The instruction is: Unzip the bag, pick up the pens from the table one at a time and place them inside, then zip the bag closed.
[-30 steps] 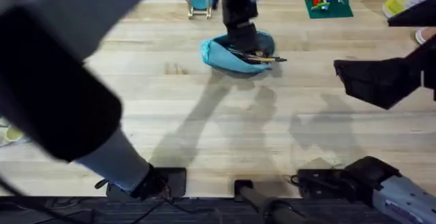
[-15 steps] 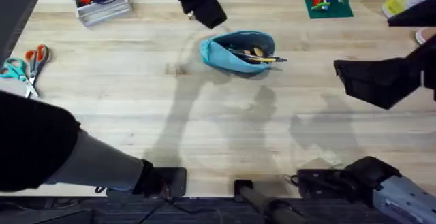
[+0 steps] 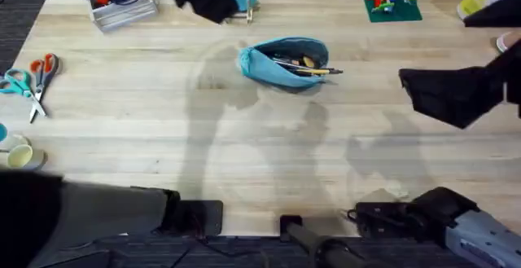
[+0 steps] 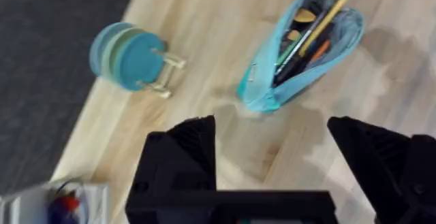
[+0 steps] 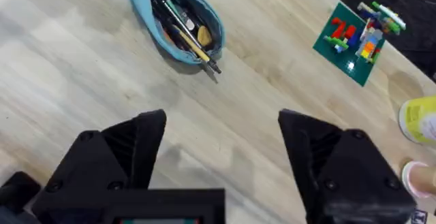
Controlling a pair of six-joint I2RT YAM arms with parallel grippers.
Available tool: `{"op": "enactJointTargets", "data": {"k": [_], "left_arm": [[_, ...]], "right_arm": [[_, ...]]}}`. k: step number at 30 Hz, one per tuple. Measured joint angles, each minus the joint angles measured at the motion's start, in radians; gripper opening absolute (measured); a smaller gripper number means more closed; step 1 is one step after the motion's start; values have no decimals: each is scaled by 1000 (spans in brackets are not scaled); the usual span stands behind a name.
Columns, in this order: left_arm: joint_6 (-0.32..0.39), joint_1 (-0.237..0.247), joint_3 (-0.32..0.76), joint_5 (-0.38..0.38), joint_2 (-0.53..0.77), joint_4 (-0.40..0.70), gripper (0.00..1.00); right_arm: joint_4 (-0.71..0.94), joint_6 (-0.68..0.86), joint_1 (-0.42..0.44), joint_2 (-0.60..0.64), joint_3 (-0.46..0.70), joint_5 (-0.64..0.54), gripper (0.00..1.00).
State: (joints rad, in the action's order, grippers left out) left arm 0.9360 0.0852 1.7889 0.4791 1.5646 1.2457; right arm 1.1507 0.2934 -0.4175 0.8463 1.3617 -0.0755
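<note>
Pens [image 3: 305,66] loaded in the unzipped bag [image 3: 281,63], both grippers [image 4: 272,149] [image 5: 221,149] hang wide open and empty; zipping comes next.

the pale wooden counter [image 3: 163,129] carries an open blue bag [image 3: 281,60], scissors [image 3: 32,76], a wire basket [image 3: 122,3] and a green toy plate [image 3: 389,3].

Dark grey carpet floor [image 4: 41,81] beside tabletop.

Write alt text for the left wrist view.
An open light blue bag lies on the wooden table with pens sticking out of its unzipped top. The left claw hangs open and empty above the table, and a round teal object on a wooden stand sits nearby.
</note>
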Motion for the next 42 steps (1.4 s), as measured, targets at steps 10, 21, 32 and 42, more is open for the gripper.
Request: {"op": "enactJointTargets", "data": {"k": [10,21,32,42], "left_arm": [[72,-223,-307,116,-169,-68,995],[96,-388,-534,310,-165,-185,995],[369,-475,-684,430,-165,-194,994],[602,-478,-780,433,-165,-263,993]], "right_arm": [[-35,3,0,36,0,0,998],[-39,2,0,150,0,0,997],[-51,2,0,183,0,0,997],[-76,-104,0,183,0,1,997]]}}
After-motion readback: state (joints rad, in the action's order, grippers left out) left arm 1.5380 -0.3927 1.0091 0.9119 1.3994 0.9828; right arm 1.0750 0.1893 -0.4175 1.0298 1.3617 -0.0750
